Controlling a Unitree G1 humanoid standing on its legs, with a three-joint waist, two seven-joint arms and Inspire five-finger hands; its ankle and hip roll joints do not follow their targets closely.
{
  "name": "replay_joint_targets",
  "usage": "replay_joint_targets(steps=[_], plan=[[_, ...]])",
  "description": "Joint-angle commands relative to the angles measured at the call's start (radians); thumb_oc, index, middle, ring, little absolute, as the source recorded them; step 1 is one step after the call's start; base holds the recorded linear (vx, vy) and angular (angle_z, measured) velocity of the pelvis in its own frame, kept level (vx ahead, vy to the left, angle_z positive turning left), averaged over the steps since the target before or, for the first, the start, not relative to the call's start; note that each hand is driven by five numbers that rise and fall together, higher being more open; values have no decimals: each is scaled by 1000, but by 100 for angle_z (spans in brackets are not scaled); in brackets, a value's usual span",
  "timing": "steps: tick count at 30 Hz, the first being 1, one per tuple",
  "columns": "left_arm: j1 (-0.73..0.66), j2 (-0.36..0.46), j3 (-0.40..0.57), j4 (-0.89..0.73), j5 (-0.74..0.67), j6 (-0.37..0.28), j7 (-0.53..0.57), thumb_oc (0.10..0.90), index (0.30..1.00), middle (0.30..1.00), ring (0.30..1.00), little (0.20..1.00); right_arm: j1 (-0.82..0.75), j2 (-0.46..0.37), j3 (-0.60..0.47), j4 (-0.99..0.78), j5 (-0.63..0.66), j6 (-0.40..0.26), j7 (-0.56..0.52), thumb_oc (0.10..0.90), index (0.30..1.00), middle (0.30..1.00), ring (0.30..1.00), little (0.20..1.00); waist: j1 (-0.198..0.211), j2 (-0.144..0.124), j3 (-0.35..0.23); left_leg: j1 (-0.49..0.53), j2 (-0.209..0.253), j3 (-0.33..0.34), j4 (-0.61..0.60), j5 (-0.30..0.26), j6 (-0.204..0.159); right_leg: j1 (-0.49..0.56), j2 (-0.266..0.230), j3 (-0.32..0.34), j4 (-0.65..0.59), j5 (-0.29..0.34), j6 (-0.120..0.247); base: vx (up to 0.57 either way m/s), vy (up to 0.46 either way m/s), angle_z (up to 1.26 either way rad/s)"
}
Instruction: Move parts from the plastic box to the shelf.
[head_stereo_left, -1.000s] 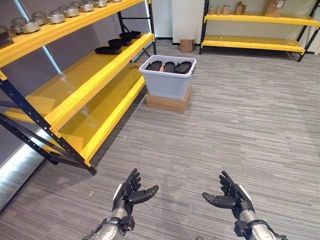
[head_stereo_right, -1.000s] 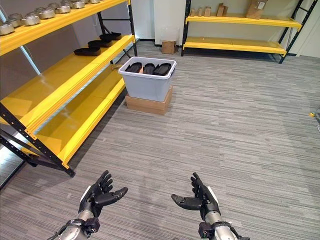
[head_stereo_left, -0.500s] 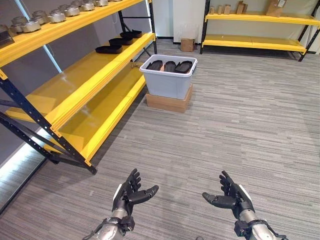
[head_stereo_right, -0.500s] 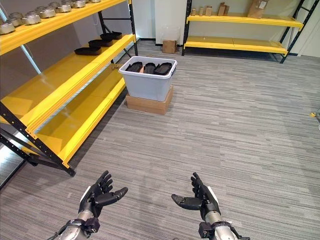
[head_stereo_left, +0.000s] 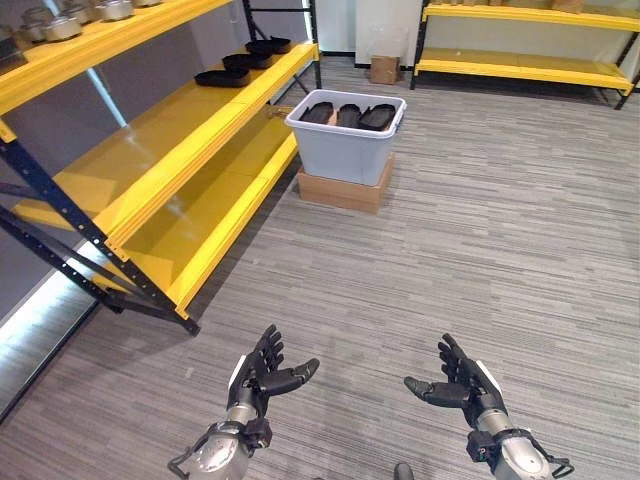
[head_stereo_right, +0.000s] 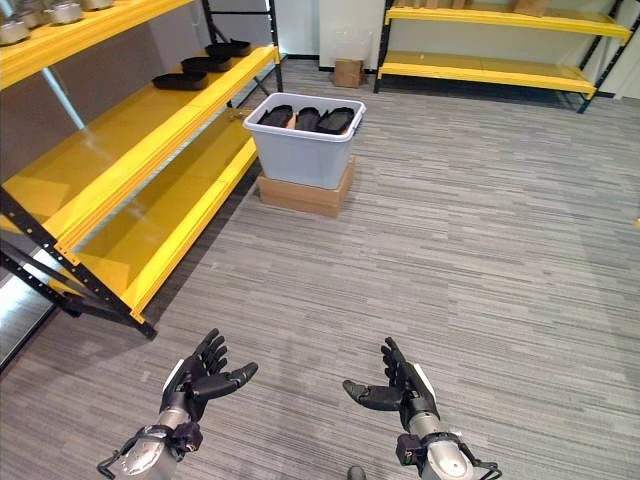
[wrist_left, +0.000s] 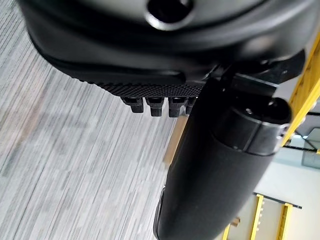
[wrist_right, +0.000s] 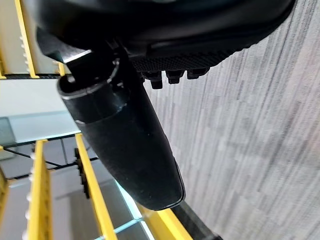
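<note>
Bright, even indoor light, with soft glare on the yellow shelf (head_stereo_left: 170, 150) boards and the close wrist views blurred beyond the fingers (wrist_left: 150, 106)

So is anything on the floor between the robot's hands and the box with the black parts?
Nothing visible is. Bare grey floor runs from the open left hand and right hand up to the plastic box, which sits on a flat cardboard box beside the yellow shelf.

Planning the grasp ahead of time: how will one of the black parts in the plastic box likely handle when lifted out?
The black parts look like shallow moulded trays, so probably stiff and fairly light. They lie flat side by side in the plastic box, so a neighbour may tip or drag when one is lifted. Their smooth surface could be slippery.
</note>
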Motion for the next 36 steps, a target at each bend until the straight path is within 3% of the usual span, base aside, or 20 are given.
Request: replay_joint_targets(steps=[1, 3, 6, 9, 10, 12, 15, 16, 20, 23, 24, 25, 26, 28, 30, 32, 33, 34, 35, 36], plan=[[-85, 59, 24, -89, 40, -101, 12, 900, 1000, 1000, 1000, 1000, -89, 22, 13, -73, 0, -94, -4, 900, 1000, 1000, 1000, 1000, -32, -7, 45, 34, -39, -47, 58, -112, 45, -72, 32, 47, 183, 144, 10, 130, 107, 36], [-92, 57, 22, -85, 42, -102, 14, 900, 1000, 1000, 1000, 1000, -92, 20, 13, -74, 2, -95, -6, 900, 1000, 1000, 1000, 1000, -42, -5, 51, 52, -41, -58, 46, -113, 42, -105, 59, 41, 186, 116, 5, 138, 74, 38], [-112, 56, 25, -89, 63, -105, 21, 900, 1000, 1000, 1000, 1000, -98, 13, 3, -73, 3, -106, -19, 900, 1000, 1000, 1000, 1000, -66, -16, 56, 132, -50, -89, 8, -142, 24, -163, 101, -45, -18, 84, -7, 273, -30, 30], [-117, 47, 22, -74, 61, -106, 26, 900, 1000, 1000, 1000, 1000, -98, 13, -2, -68, 3, -109, -27, 900, 1000, 1000, 1000, 1000, -86, -22, 52, 186, -44, -108, -8, -163, 9, -151, 131, -61, -158, 107, -5, 241, -78, 43], [-122, 36, 18, -70, 57, -107, 28, 900, 1000, 1000, 1000, 1000, -98, 14, -2, -64, 3, -108, -33, 900, 1000, 1000, 1000, 1000, -100, -27, 43, 224, -42, -124, -18, -181, -2, -150, 153, -52, -285, 147, 2, 419, -151, 44], [-116, 31, 21, -78, 55, -108, 31, 900, 1000, 1000, 1000, 1000, -97, 11, -11, -73, -4, -104, -43, 900, 1000, 1000, 1000, 1000, -110, -29, 38, 283, -32, -142, -23, -212, -17, -163, 144, -62, -376, 214, 20, 433, -161, 37], [-116, 28, 19, -76, 50, -109, 32, 900, 1000, 1000, 1000, 1000, -99, 9, -14, -76, -4, -105, -45, 900, 1000, 1000, 1000, 1000, -113, -26, 34, 300, -24, -147, -20, -221, -22, -157, 145, -66, -391, 228, 21, 288, -121, 44], [-116, 20, 7, -64, 47, -107, 31, 900, 1000, 1000, 1000, 1000, -101, 6, -16, -72, -2, -107, -48, 900, 1000, 1000, 1000, 1000, -120, -21, 7, 313, 1, -147, 14, -220, -36, -136, 161, -39, -385, 226, -5, 375, -176, 31], [-132, 4, -4, -54, 5, -109, 37, 900, 1000, 1000, 1000, 1000, -135, -6, -6, -75, 8, -115, -52, 900, 1000, 1000, 1000, 1000, -120, 10, -15, 284, 43, -134, 82, -158, -60, -150, 201, -52, -337, 199, -28, 310, -154, -7], [-172, 9, -22, -51, -10, -117, 36, 900, 1000, 1000, 1000, 1000, -169, -11, -3, -69, 20, -133, -58, 900, 1000, 1000, 1000, 1000, -124, 34, -27, 213, 107, -105, 267, 40, -116, -91, 241, -44, -322, 129, -69, 355, -191, 8], [-173, 10, -22, -51, -10, -117, 36, 900, 1000, 1000, 1000, 1000, -170, -10, -3, -69, 20, -133, -58, 900, 1000, 1000, 1000, 1000, -125, 31, -28, 210, 103, -107, 267, 43, -116, -92, 237, -43, -324, 132, -69, 326, -206, 5], [-190, 16, -29, -51, -20, -113, 37, 900, 1000, 1000, 1000, 1000, -184, -17, 5, -68, 17, -133, -63, 900, 1000, 1000, 1000, 1000, -108, 9, -9, 122, 90, -97, 478, 120, -114, -22, 237, -20, -355, 115, -96, 186, -131, -5], [-191, 16, -29, -51, -20, -113, 37, 900, 1000, 1000, 1000, 1000, -185, -17, 4, -67, 17, -133, -63, 900, 1000, 1000, 1000, 1000, -109, 10, -8, 118, 91, -99, 487, 116, -114, -22, 238, -21, -356, 116, -96, 245, -178, -1], [-196, 17, -26, -66, -20, -113, 46, 900, 1000, 1000, 1000, 1000, -203, -37, -1, -72, 4, -136, -73, 900, 1000, 1000, 1000, 1000, -68, -23, 35, -21, 28, -85, 697, 96, -83, 63, 218, 5, -396, 102, -113, 230, -144, -11], [-196, 15, -24, -65, -19, -112, 50, 900, 1000, 1000, 1000, 1000, -210, -38, -4, -66, -7, -137, -92, 900, 1000, 1000, 1000, 1000, -45, -62, 58, -144, 52, -20, 697, 15, -47, 108, 186, 27, -413, 100, -109, 243, -100, -22], [-193, 15, -24, -57, -16, -116, 53, 900, 1000, 1000, 1000, 1000, -216, -40, -5, -52, -18, -137, -104, 900, 1000, 1000, 1000, 1000, -19, -86, 81, -234, 24, 4, 598, -68, -28, 156, 172, 53, -432, 89, -101, 222, 35, -21], [-183, 10, -22, -51, -15, -119, 60, 900, 1000, 1000, 1000, 1000, -210, -41, -3, -47, -26, -139, -108, 900, 1000, 1000, 1000, 1000, -7, -93, 86, -280, 43, 3, 464, -58, -46, 189, 170, 67, -440, 69, -91, 179, 57, -32], [-183, 10, -22, -51, -14, -119, 60, 900, 1000, 1000, 1000, 1000, -210, -41, -3, -47, -26, -139, -108, 900, 1000, 1000, 1000, 1000, -7, -97, 85, -276, 40, 5, 452, -50, -46, 188, 166, 68, -441, 70, -91, 302, 105, -23], [-183, 5, -26, -37, -5, -123, 68, 900, 1000, 1000, 1000, 1000, -199, -35, -5, -42, -32, -146, -118, 900, 1000, 1000, 1000, 1000, -4, -92, 83, -289, 90, 6, 207, 60, -75, 212, 166, 65, -446, 51, -86, 281, 112, -24], [-188, 4, -26, -28, -3, -126, 74, 900, 1000, 1000, 1000, 1000, -195, -33, -9, -43, -37, -146, -128, 900, 1000, 1000, 1000, 1000, 3, -82, 83, -300, 106, -12, 128, 105, -88, 230, 173, 72, -447, 38, -86, 402, 169, -18]])
